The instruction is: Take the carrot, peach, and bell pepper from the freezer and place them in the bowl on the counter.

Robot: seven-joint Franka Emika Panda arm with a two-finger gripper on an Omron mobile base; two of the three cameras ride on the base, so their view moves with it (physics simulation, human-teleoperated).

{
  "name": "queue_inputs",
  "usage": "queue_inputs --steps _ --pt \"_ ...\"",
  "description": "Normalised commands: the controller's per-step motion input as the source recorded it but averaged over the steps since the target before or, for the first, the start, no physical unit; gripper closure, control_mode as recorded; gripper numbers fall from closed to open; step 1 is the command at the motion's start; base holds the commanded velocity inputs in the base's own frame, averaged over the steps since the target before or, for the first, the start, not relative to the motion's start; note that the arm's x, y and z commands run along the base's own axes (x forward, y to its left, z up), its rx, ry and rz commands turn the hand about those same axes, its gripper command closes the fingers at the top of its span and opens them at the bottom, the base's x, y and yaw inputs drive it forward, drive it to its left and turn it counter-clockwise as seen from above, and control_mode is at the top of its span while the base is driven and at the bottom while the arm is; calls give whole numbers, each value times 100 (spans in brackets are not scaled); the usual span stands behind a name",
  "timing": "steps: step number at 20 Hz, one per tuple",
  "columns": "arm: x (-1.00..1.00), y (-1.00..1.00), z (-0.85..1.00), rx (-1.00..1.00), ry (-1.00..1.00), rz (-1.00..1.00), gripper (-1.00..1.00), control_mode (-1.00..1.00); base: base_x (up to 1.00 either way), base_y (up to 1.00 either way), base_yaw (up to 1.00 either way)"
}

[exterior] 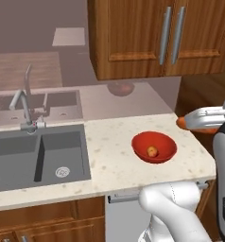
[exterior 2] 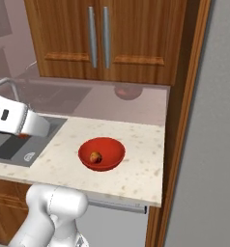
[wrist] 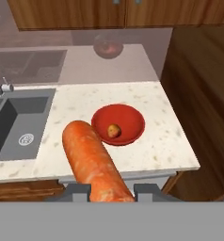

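Carrot [wrist: 96, 164] clamped in my gripper [wrist: 112, 192] near its thick end, stiff & light; bowl [wrist: 132, 118] w/ peach [wrist: 114, 131] just ahead.

The carrot [wrist: 95, 164] is bright orange with faint paler streaks along its length. The bowl [exterior: 154, 146] is a plain glossy red, and the peach [exterior: 152, 151] in it is yellowish orange with a darker reddish blush. The counter [exterior 2: 131, 166] is beige stone, speckled with small brown flecks. The sink [exterior: 38, 153] is dark grey, its faucet [exterior: 25, 101] pale metallic grey. The cabinets [exterior 2: 107, 38] are warm brown wood with steel-grey handles [exterior 2: 99, 36].
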Motion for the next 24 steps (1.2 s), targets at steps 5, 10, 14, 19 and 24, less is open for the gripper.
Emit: queue_inputs --steps 5,10,14,19,24 --pt "10 -1 -10 0 1 0 100 -100 37 -3 0" --pt "52 -7 -60 0 3 2 100 -100 0 0 0" --pt "31 -2 -100 0 6 4 100 -100 0 0 0" --pt "30 -15 -95 0 11 9 100 -100 0 0 0" --pt "48 -42 -57 1 4 17 100 -100 0 0 0"
